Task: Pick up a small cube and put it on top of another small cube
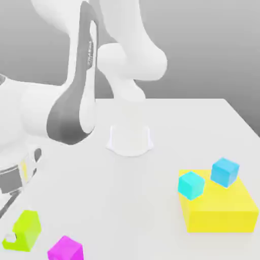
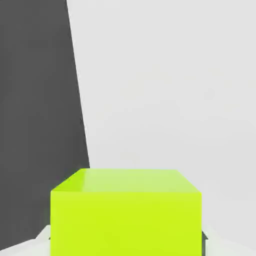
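Note:
The small lime-green cube is at the near left corner of the table in the exterior view, and my gripper is shut on it. One white fingertip shows at its left side; the other is hidden behind the cube. In the hand view the lime cube sits close up between the finger pads. A magenta cube of about the same size rests on the table just to the exterior view's right of the lime one, apart from it.
Two cyan cubes sit on a flat yellow block at the exterior view's right. The arm's white base stands mid-table. A dark floor past the table edge lies close to the gripper.

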You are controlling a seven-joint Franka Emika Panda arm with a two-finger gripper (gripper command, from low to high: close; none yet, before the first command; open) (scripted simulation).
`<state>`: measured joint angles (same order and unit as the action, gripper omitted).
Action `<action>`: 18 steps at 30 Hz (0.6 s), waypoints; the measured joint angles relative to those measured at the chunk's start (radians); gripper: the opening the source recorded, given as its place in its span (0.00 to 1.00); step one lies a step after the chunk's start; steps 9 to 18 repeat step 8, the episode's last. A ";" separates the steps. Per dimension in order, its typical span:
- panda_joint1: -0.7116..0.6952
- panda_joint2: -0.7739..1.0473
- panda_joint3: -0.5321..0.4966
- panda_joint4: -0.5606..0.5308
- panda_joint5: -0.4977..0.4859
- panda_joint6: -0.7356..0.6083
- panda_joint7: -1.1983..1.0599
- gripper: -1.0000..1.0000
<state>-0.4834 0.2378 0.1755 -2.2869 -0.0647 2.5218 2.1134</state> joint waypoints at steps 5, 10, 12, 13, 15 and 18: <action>0.035 0.104 -0.013 -0.029 -0.051 0.131 0.027 1.00; 0.035 0.104 -0.013 -0.029 -0.051 0.131 0.027 1.00; 0.035 0.104 -0.013 -0.029 -0.051 0.131 0.027 1.00; 0.035 0.104 -0.013 -0.029 -0.051 0.131 0.027 1.00; 0.035 0.104 -0.013 -0.029 -0.051 0.131 0.027 1.00; 0.035 0.104 -0.013 -0.029 -0.051 0.131 0.027 1.00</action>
